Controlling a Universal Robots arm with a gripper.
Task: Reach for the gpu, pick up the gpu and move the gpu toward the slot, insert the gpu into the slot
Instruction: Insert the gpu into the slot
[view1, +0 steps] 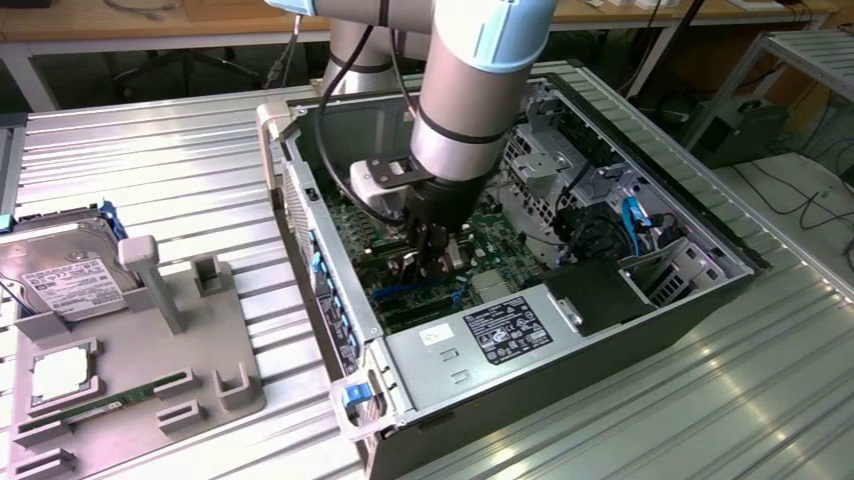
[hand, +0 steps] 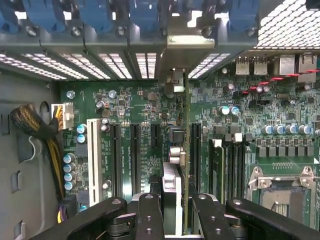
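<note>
Fingers: the gripper (hand: 174, 210) was clamped on the gpu (hand: 186, 150), black fingers (hand: 150, 215) pressing the card from both sides.
Gpu attitude: the card stood on edge, seen edge-on in the wrist view as a thin green line running from the fingers to the rear slot panel (hand: 125, 60).
Gpu bracket: its silver metal bracket (hand: 192, 42) lay against the row of perforated slot covers, in line with one opening.
Gpu position: inside the computer case (view1: 641, 330), low over the motherboard (hand: 280, 100), between the black expansion slots (hand: 135, 155) and the memory sockets (hand: 227, 165).
Seating: whether the card edge was fully home in its slot could not be told.
Gripper, exterior view: the gripper (view1: 434, 262) reached straight down into the open case, the grey arm (view1: 467, 90) rising above it.
Case interior: a power supply with a label (view1: 514, 330) sat at the near end; a white slot (hand: 92, 155) and a yellow-black cable bundle (hand: 37, 125) lay at the board's edge.
Surroundings: a grey fixture tray (view1: 147, 370) stood on the ribbed metal table (view1: 160, 160) at the exterior view's left, carrying a hard drive (view1: 60, 275) and a green memory stick (view1: 107, 405).
</note>
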